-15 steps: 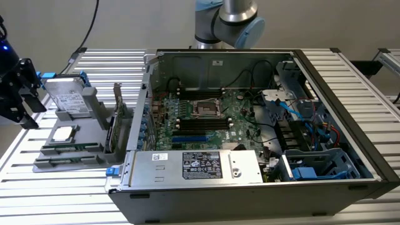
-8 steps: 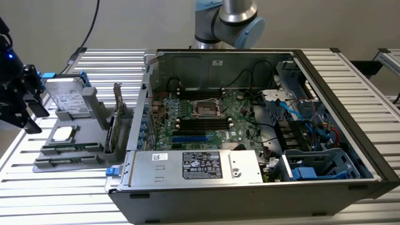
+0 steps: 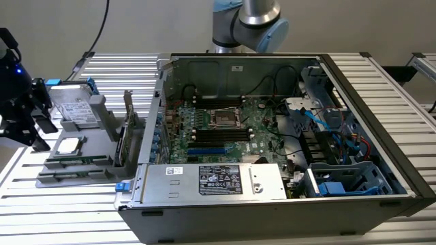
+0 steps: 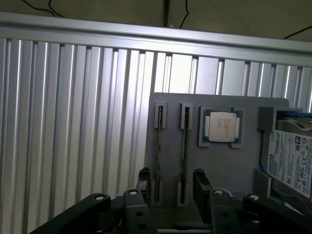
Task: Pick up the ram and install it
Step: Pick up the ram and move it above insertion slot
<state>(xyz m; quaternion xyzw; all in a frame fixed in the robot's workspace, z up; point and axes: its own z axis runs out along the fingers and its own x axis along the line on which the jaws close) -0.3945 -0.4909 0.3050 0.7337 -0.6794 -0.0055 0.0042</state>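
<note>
Two thin green ram sticks [image 4: 158, 161] [image 4: 184, 156] lie edge-up in the slots of a grey parts holder [image 4: 229, 170]. In the exterior view the ram sticks [image 3: 73, 161] [image 3: 70, 176] sit at the holder's near end. My gripper [image 4: 172, 181] is open and hovers above the holder. Its black fingers [image 4: 201, 183] stand wider than both sticks together and touch nothing. In the exterior view my gripper [image 3: 32, 133] hangs at the far left, beside the holder [image 3: 92, 127]. The black motherboard slots [image 3: 221, 136] lie inside the open computer case [image 3: 381, 127].
The holder also carries a CPU [image 4: 222, 126], a hard drive [image 4: 291, 163] and an upright expansion card [image 3: 126, 130]. The case's metal wall [image 3: 151, 127] rises just to the exterior view's right of the holder. A power supply [image 3: 214, 181] fills the case's near side. Everything rests on a ribbed aluminium table [image 4: 73, 136].
</note>
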